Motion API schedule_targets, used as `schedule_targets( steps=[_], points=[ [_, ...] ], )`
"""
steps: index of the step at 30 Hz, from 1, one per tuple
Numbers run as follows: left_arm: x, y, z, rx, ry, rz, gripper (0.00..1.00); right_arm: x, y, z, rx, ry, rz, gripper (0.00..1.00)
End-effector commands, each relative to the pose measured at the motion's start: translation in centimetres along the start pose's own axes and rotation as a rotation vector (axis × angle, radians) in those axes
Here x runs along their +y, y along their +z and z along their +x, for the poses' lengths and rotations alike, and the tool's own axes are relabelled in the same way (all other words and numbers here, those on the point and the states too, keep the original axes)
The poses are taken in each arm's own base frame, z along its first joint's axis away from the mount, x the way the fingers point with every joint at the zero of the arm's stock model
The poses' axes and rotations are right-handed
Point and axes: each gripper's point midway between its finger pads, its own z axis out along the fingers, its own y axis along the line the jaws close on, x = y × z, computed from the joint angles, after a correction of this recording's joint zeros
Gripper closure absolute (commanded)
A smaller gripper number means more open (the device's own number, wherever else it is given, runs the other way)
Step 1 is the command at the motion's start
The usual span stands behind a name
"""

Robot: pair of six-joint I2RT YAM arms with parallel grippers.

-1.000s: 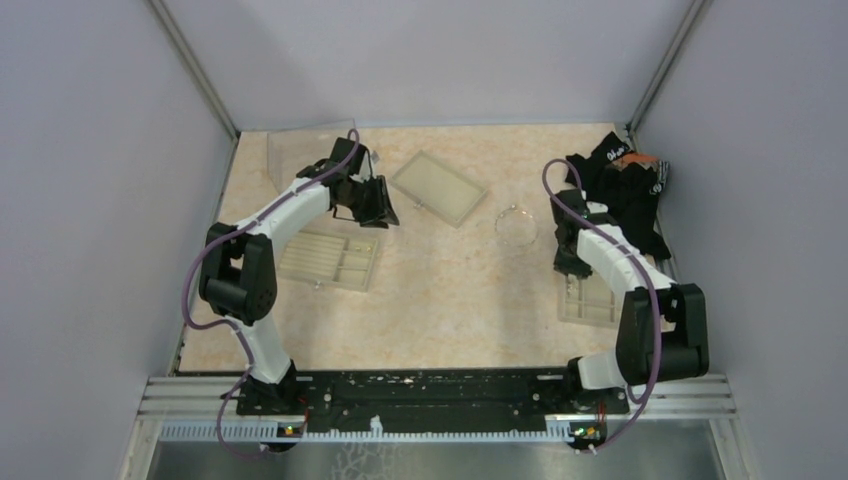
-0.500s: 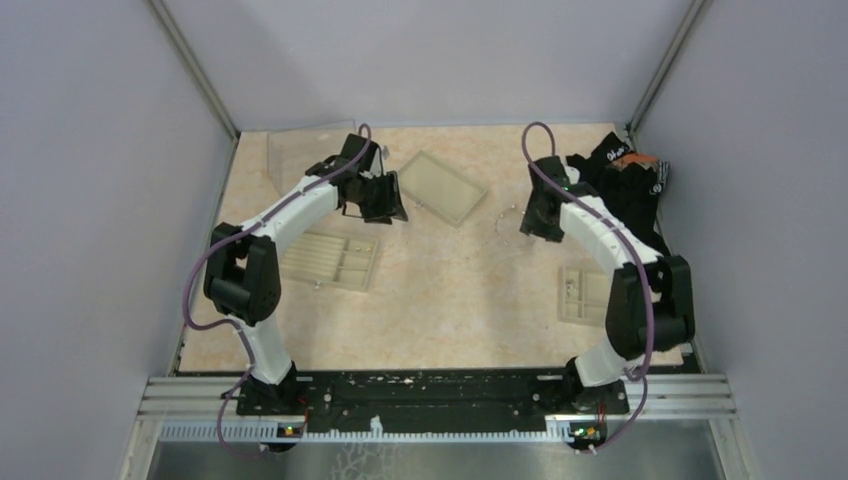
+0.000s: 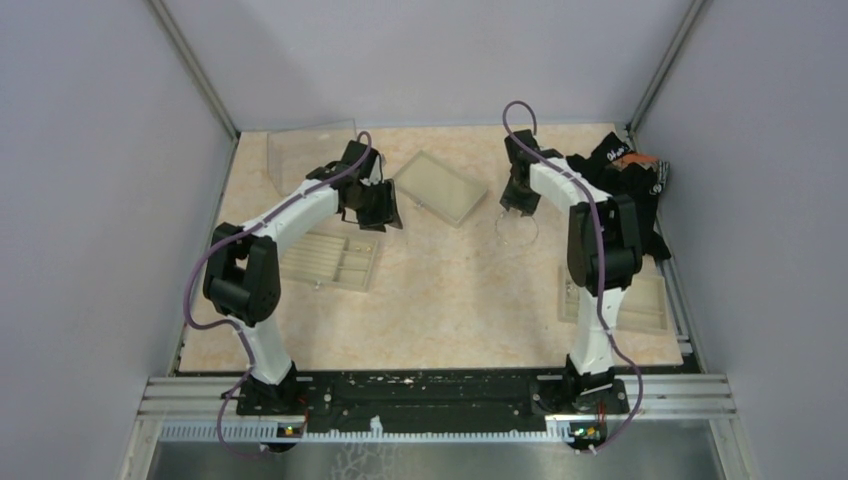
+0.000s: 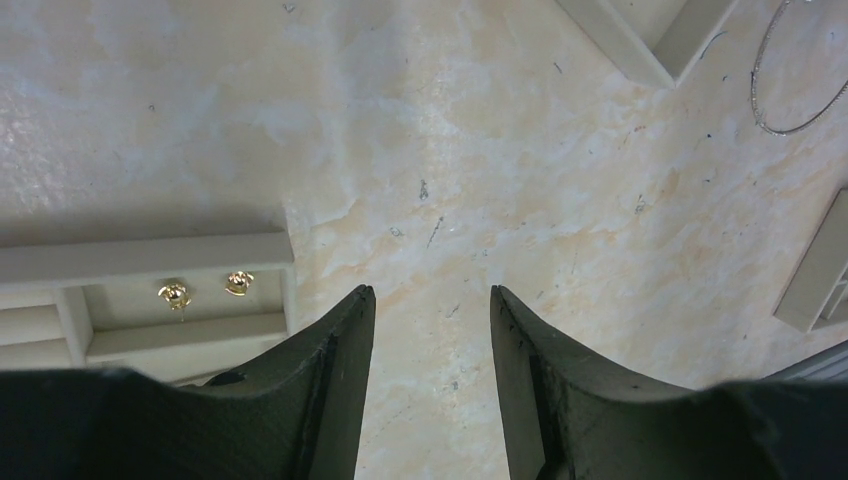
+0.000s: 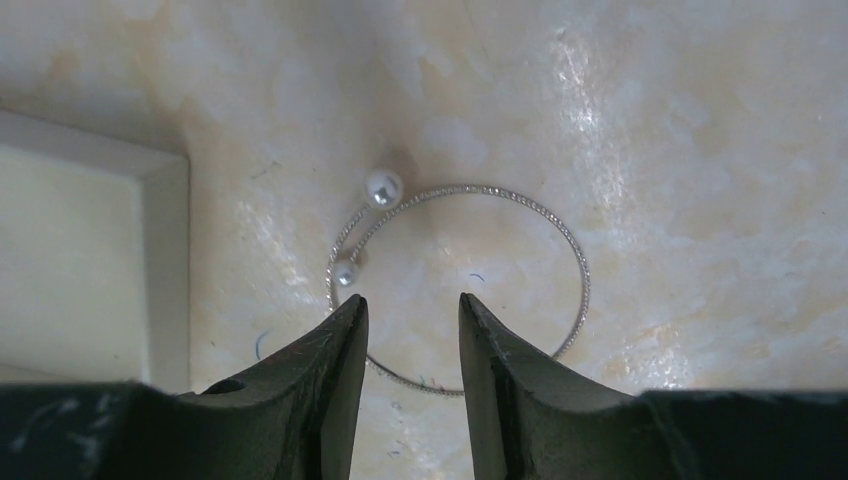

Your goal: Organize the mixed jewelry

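Generally, the bench (image 3: 450, 300) carries items from its left side to its right as follows. At far left lies a beige compartmented tray (image 3: 330, 258); the left wrist view shows two small gold earrings (image 4: 173, 293) side by side in one of its compartments. The left hand (image 4: 432, 290) hangs above bare bench just beside that tray's corner; its fingers stand apart with nothing between them. A second, shallow beige tray (image 3: 440, 187) lies tilted near the middle rear. Right of it, the silvery wire loop (image 5: 490, 188) rests flat on the bench, outside every tray; it ends in a larger pearl bead (image 5: 383, 187) and a smaller one (image 5: 346, 273), both on the side toward the shallow tray. The right hand (image 5: 412, 300) is poised directly over the loop's far rim; its fingers stand apart and clamp nothing; the wire runs beneath the gap; contact cannot be judged. A black cloth heap (image 3: 625, 190) occupies the rear right corner; a third compartmented tray (image 3: 640, 300) lies at the near right edge.
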Motion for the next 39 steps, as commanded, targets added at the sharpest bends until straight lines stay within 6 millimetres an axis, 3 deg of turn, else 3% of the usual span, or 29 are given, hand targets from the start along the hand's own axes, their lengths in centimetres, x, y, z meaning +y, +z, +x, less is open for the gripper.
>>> schedule_targets(
  steps=[1, 12, 21, 30, 39],
  points=[
    [0.0, -1.2, -0.4, -0.031, 0.011, -0.012, 0.47, 0.7, -0.1, -2.5, -0.046, 0.112, 0.044, 0.62],
    [0.4, -1.2, -0.2, -0.030, 0.017, -0.035, 0.47, 1.4, 3.0, -3.0, -0.014, 0.147, 0.099, 0.67],
    [0.4, -1.1, -0.4, -0.031, 0.014, -0.037, 0.47, 1.2, 3.8, -2.5, -0.007, 0.137, 0.110, 0.78],
    [0.1, -1.1, -0.8, -0.036, 0.014, -0.029, 0.47, 1.6, 1.5, -3.5, -0.052, 0.087, 0.038, 1.00],
    [0.0, -0.9, -0.9, -0.039, 0.019, -0.027, 0.47, 1.8, -1.7, -4.3, -0.096, 0.017, -0.022, 1.00]
  ],
)
